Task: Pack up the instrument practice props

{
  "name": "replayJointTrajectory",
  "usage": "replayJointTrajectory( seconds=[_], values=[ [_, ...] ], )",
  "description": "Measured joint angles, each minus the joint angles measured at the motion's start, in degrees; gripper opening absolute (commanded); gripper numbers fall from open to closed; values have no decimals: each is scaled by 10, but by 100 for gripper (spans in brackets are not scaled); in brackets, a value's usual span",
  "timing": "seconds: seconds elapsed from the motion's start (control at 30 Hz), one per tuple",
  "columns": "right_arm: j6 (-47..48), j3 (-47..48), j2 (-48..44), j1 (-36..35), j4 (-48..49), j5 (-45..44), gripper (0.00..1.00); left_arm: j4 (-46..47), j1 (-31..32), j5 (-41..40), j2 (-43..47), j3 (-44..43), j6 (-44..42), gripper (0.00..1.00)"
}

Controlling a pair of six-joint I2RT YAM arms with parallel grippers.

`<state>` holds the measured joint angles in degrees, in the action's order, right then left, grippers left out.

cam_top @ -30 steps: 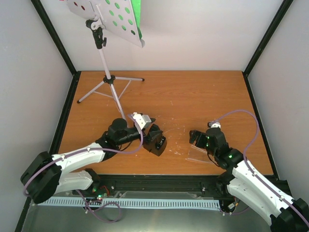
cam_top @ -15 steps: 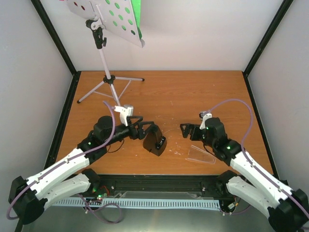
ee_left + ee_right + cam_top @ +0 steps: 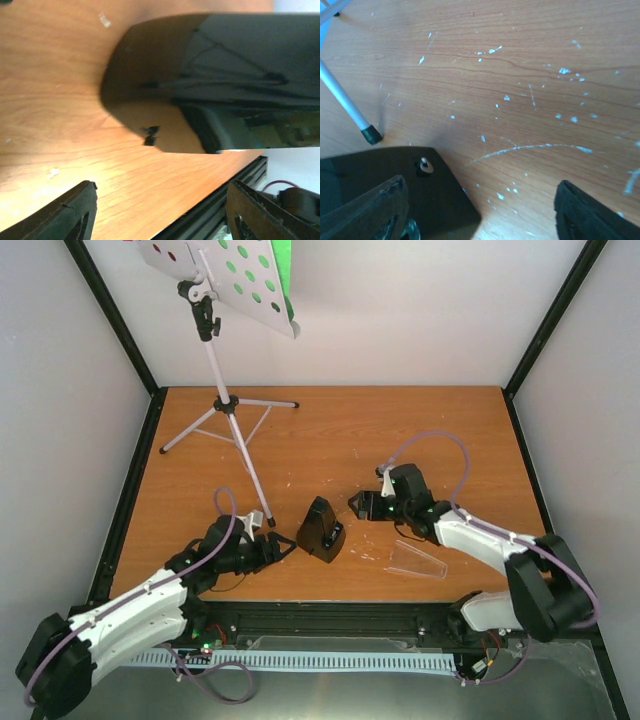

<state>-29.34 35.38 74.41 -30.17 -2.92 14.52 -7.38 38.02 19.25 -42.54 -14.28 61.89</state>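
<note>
Wood-grain tabletop [image 3: 450, 440], orange-brown and flecked with white scuffs, carries everything. Nearest the arms' bases, the clear cover [image 3: 415, 560] lies on the wood at front right, apart from the metronome [image 3: 322, 529]. The left gripper [image 3: 283, 549] sits low at front left, pointed right at the metronome. Its wrist view shows both fingers [image 3: 75, 215] spread wide with only bare wood between them, and the black body just ahead is not touched.

The metronome sits near the front middle, uncovered, between the two grippers. The right gripper [image 3: 354, 507] faces it from the right and slightly behind. Its jaws also stand apart and hold nothing. Its wrist view shows the black body close beside one finger, but whether they touch cannot be told.

Just left of the metronome, the front leg of the stand [image 3: 215, 370] ends in a black foot [image 3: 371, 134] on the wood. Farther back at left the stand is upright on its tripod. Its perforated desk is tilted, with a green sheet [image 3: 283, 265] on it and a red sheet [image 3: 170, 255] showing through some holes.
</note>
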Motion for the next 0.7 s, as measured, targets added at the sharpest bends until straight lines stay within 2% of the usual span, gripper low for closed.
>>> replayJointTrajectory(
  seconds=[0.17,0.3,0.47,0.7],
  values=[
    [13,23,81,0,26,42,61,33,-3,24,-71,17,8,62],
    [25,32,113,0,30,64,55,71,-6,31,-134,16,0,46],
    [37,36,136,0,40,93,50,105,-8,31,-219,-1,-20,46],
    [49,36,153,-1,56,120,43,135,-14,13,-287,-39,-47,45]
  ],
)
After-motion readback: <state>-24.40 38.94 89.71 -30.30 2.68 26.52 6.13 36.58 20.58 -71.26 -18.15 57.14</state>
